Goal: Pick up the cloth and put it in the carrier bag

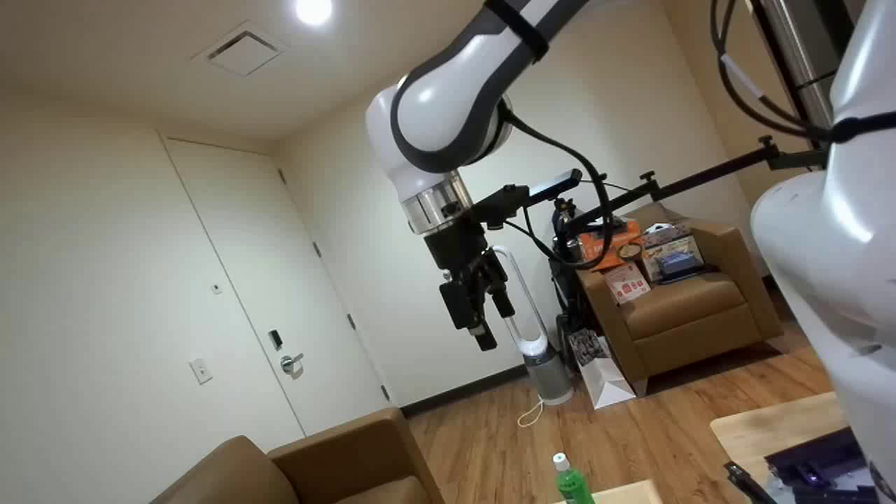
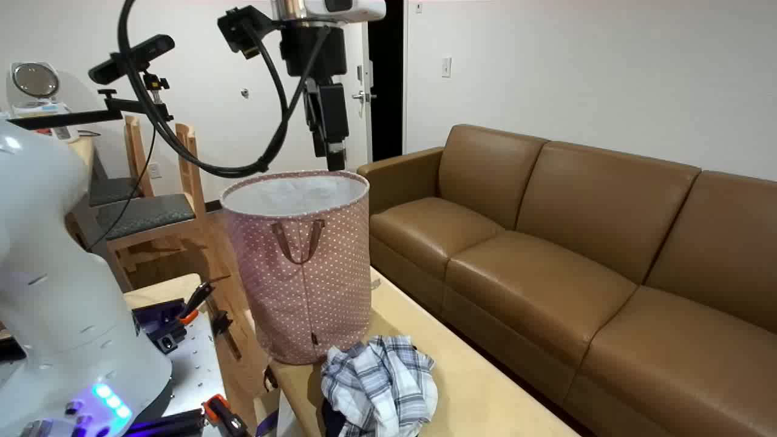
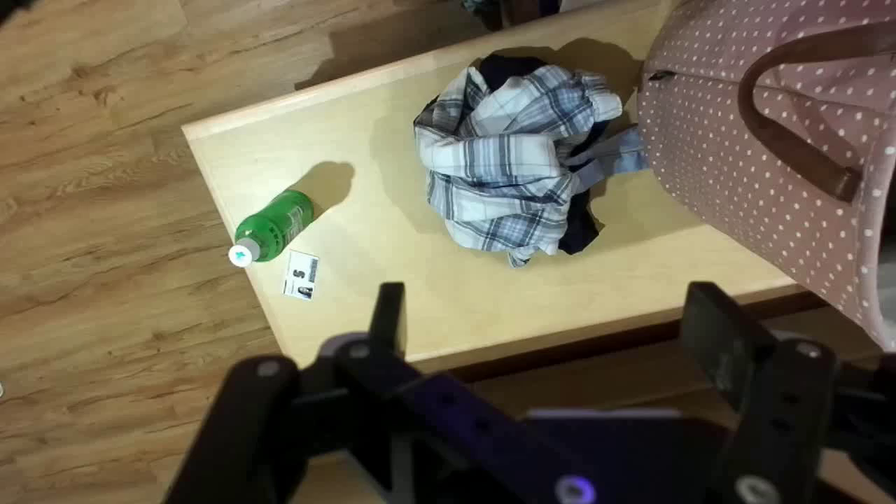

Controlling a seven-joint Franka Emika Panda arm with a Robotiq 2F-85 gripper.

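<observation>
Pincer (image 3: pixel 547 308), black, two-fingered, gaped empty, likely needing centring over the crumpled white-and-grey plaid cloth (image 3: pixel 502 164), wrist view's upper centre, before descending.

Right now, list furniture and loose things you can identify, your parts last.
Table: one, pale wood, in foreground
Couch: one, brown, beside table
Basket: one, dotted pink, on table
Cloth: one bundle, white and grey plaid, beside basket
Fabric: count unclear, dark, at cloth's edges
Bottle: one, green, near table's end
Card: one, white, beside bottle
Armchair: one, brown, in background
Packages: several, mixed colours, on armchair
Paper bag: one, white, beside armchair
Fan: one, grey and white, near armchair
Chairs: two, brown, in background
Arm: one, white, beside table
Claw: one, black, open, in midair
</observation>
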